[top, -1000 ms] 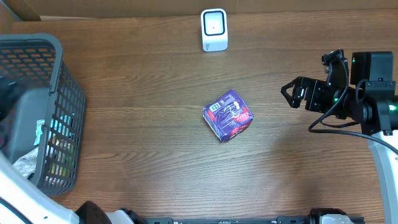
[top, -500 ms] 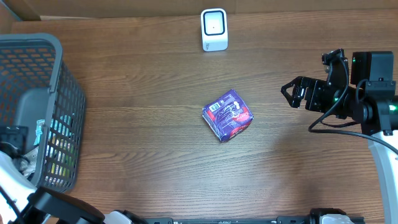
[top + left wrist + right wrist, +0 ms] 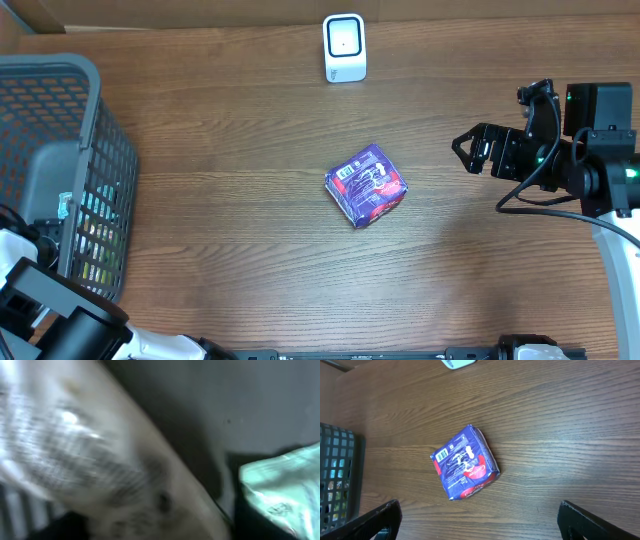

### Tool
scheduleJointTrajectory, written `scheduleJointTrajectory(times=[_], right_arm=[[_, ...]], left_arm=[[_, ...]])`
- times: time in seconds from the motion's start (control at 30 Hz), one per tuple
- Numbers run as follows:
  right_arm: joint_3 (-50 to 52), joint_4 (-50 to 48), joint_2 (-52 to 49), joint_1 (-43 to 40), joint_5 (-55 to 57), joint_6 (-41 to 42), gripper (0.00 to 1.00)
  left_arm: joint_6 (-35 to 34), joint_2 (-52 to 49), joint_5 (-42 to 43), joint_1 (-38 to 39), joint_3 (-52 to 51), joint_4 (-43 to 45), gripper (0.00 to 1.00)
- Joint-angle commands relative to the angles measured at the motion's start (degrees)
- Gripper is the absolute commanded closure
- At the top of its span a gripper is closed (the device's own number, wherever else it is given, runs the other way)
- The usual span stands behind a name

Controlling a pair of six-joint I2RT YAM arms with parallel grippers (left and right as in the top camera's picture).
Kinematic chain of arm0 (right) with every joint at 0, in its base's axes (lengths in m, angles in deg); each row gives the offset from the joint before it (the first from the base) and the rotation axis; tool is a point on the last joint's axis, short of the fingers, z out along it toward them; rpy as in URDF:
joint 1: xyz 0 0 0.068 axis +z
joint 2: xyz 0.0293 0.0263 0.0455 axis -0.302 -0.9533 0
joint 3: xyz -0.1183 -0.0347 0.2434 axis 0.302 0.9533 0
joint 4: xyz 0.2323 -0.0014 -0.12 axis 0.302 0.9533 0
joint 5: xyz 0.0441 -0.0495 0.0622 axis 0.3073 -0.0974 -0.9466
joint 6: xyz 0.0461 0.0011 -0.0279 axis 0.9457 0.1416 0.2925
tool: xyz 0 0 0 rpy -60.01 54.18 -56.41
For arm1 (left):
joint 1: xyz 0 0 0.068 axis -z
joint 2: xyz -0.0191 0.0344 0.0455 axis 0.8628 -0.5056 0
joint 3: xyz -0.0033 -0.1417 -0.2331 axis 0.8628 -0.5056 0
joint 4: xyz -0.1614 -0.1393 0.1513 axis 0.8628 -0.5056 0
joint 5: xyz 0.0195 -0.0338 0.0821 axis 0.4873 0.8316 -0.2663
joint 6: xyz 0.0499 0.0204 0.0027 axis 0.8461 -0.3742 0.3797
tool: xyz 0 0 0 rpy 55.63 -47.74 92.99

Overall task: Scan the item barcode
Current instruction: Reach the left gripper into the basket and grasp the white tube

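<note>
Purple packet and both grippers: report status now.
Right gripper open, off to the side. Left arm at basket, jaws wide, any movement unreadable. Purple packet flat on table, barcode up, untouched. Nothing between it and white scanner.

A brown wooden bench fills nearly the whole scene, its dark grain running side to side in long streaks. Along its far edge lies a paler tan strip, too narrow to identify. Soft, even light falls across the wood.
</note>
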Motion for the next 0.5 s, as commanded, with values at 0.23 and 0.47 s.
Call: scheduleJointTrajectory(times=[0.23, 0.47], right_arm=[[-1.5, -0.2, 0.1, 0.3, -0.1, 0.0, 0.0], [-1.5, -0.1, 0.1, 0.3, -0.1, 0.0, 0.0]], left_arm=[[2.7, -2.4, 13.6, 0.3, 2.0, -0.3, 0.96], [6.9, 3.4, 22.8, 0.3, 16.3, -8.6, 0.96]])
